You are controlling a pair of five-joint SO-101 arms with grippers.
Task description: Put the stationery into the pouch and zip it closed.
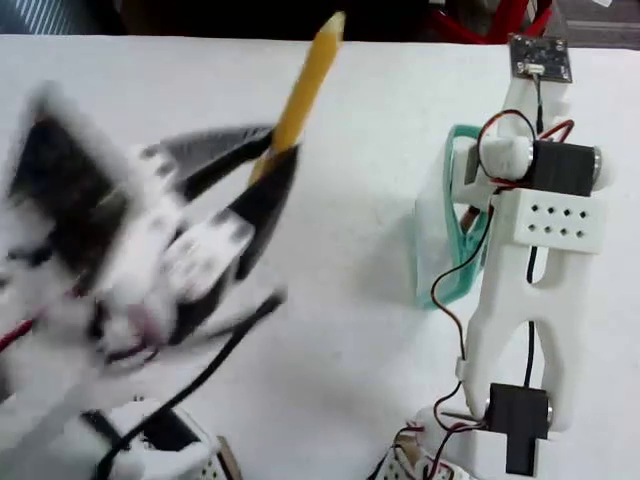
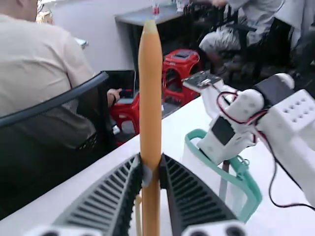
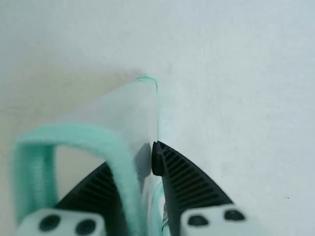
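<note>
My left gripper (image 1: 268, 172) (image 2: 150, 173) is shut on a yellow pencil (image 1: 308, 80) (image 2: 150, 93), gripping its lower part, with the tip slanting up above the table. The clear pouch (image 1: 438, 235) (image 2: 244, 183) (image 3: 129, 110) with a teal rim stands on the table to the right of the pencil. My right gripper (image 3: 149, 164) is shut on the pouch's edge, one finger inside and one outside, beside the teal zip band (image 3: 110, 147). The white right arm (image 1: 540, 220) hangs over the pouch and hides part of it.
The white table (image 1: 350, 330) has free room between the two arms. A small circuit board (image 1: 540, 56) is mounted on the right arm's wrist. Red and black cables (image 1: 450, 280) trail along that arm. Beyond the table's edge stand red stools (image 2: 179, 64).
</note>
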